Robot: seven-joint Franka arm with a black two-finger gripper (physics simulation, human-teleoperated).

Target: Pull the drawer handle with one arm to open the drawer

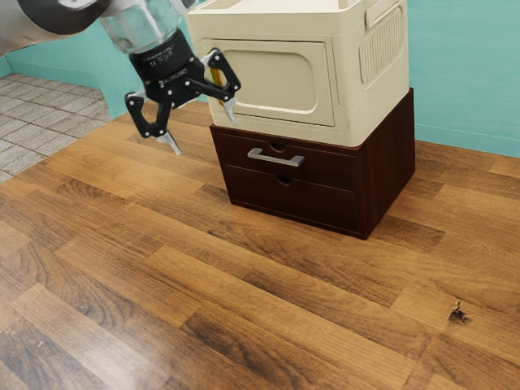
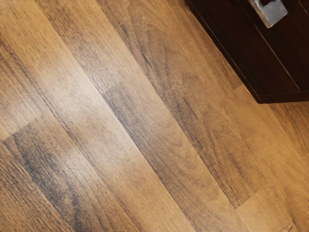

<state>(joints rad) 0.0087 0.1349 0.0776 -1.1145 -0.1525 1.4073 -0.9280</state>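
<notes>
the jaws stand wide open, empty; the handle (image 1: 275,158) lies toward the exterior view's right, lengthwise across the drawer (image 1: 329,170).

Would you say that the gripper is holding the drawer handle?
No, the open gripper hangs clear of the silver handle, toward the exterior view's left.

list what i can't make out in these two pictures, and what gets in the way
Inside of the upper drawer: exterior view, hidden behind its front.
Part of the cream box's top: exterior view, cut off by the upper edge.
Rest of the handle: wrist view, cut off by the upper edge.
Lettering on the gripper: exterior view, too small to read.
</notes>
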